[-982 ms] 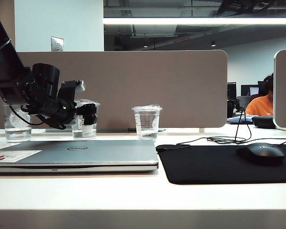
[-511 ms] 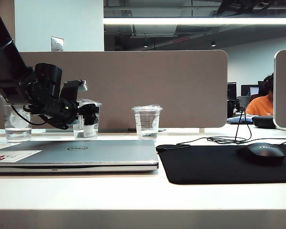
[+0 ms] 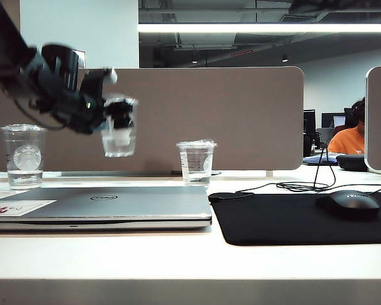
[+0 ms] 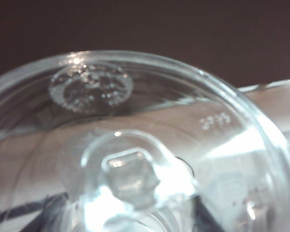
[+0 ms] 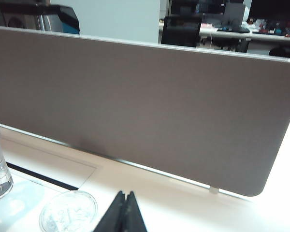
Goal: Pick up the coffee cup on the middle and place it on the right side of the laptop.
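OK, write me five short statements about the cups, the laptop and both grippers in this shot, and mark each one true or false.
1. The left gripper holds the coffee cup in the air above the desk. True.
2. The laptop is open. False: its lid is shut flat.
3. The Starbucks cup stands on the desk behind the laptop's left end. True.
4. The right gripper has its fingers spread wide. False: in the right wrist view they are pressed together, holding nothing.
5. The mouse sits on the laptop. False: it rests on the black mouse pad to the laptop's right.
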### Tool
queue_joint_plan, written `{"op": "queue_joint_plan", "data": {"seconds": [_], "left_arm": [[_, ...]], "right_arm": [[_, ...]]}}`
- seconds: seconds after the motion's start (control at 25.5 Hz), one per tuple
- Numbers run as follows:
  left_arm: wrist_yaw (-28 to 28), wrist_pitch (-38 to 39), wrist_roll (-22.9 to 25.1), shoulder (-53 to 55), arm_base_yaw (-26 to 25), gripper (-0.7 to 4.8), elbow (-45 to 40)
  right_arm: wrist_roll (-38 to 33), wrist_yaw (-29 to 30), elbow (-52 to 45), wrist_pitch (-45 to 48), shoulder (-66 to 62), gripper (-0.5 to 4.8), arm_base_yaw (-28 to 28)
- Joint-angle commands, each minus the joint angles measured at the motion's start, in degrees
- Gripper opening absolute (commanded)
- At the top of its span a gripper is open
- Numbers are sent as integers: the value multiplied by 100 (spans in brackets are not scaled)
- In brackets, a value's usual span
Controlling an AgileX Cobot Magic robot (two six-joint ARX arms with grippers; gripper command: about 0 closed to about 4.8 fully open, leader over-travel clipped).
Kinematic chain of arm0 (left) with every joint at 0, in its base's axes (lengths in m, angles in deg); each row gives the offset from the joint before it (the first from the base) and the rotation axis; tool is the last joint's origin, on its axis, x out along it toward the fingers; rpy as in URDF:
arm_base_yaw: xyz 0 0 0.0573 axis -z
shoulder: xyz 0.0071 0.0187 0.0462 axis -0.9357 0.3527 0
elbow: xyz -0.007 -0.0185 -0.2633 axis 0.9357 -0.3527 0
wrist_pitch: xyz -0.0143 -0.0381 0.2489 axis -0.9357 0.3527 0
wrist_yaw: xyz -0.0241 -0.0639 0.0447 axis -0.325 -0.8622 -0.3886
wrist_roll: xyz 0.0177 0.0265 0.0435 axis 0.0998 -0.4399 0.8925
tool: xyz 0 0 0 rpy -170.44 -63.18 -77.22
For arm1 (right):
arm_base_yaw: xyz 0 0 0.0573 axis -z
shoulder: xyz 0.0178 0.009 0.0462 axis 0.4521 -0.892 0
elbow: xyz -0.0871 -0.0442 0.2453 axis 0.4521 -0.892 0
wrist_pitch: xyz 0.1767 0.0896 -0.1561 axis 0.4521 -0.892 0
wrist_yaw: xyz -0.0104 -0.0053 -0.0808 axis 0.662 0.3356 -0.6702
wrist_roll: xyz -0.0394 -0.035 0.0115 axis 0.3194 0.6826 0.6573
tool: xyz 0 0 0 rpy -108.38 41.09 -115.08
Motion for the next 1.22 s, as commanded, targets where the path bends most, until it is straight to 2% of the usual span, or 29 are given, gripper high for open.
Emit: {"op": "queue_joint_plan", "data": {"seconds": [0.04, 0.27, 0.47, 0.63, 0.75, 0.79, 0.86, 0.94, 1.22], "left_arm": [[-533, 326, 37, -380, 129, 310, 31], [-1482, 726, 35, -896, 538, 311, 31], [-1720, 844, -13, -1119, 1029, 343, 31], [-1725, 942, -168, -1150, 1526, 344, 31], [-1639, 1322, -151, -1141, 2135, 342, 31], [-1539, 1443, -114, -1139, 2280, 340, 28], [-1274, 1808, 291, -1088, 2691, 340, 28], [-1132, 1952, 363, -953, 2949, 339, 28], [-769, 2100, 310, -389, 3309, 336, 13]], "right_arm": [[22, -28, 31, 98, 177, -5, 0], [44, -33, 31, -42, 490, -5, 0], [341, -350, 31, -560, 828, -5, -2], [387, -748, 31, -890, 1141, -5, 0], [605, -914, 15, -990, 1499, -5, -2], [614, -916, 15, -1036, 1576, -5, -2], [621, -931, 7, -1152, 1738, -5, -2], [623, -933, -22, -1202, 1832, -5, -2], [621, -1051, -304, -1182, 1985, -5, -4]]}}
